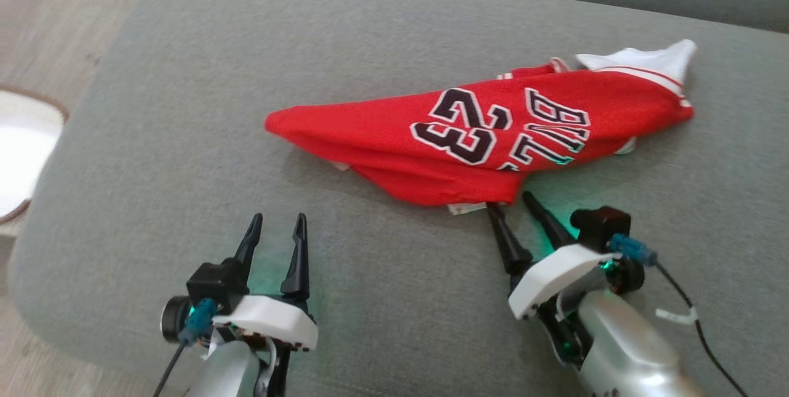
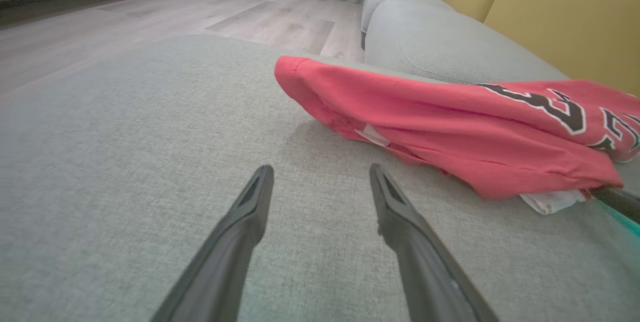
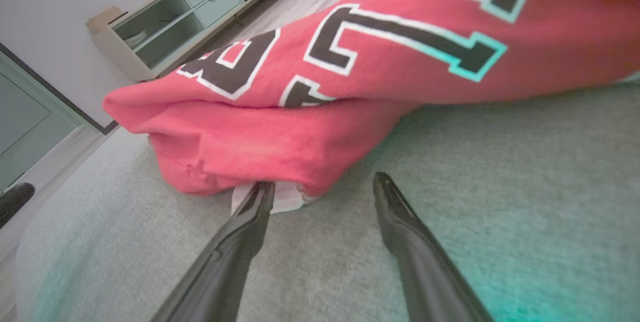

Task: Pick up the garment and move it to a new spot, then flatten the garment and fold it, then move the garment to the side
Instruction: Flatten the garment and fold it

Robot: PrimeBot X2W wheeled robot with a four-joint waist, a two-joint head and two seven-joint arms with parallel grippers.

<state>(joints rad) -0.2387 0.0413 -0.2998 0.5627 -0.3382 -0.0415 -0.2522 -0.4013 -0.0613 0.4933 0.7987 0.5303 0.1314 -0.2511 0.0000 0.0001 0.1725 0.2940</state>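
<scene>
Garment lies crosswise on the cushion. Right pincer, wide and empty, sits at its near hem; left pincer, equally wide, stands well apart.

Head camera looks down on the cushion; both wrist cameras skim it low, sharing the garment.

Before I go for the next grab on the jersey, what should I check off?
1. The left gripper open: ok.
2. The right gripper open: ok.
3. The jersey free of both grippers, lying on the cushion: ok.
4. Jersey flat: not ok, bunched and doubled over.
5. Right gripper at the jersey's near edge: ok.
6. Left gripper at the jersey: not ok, apart from it, over bare cushion.
</scene>
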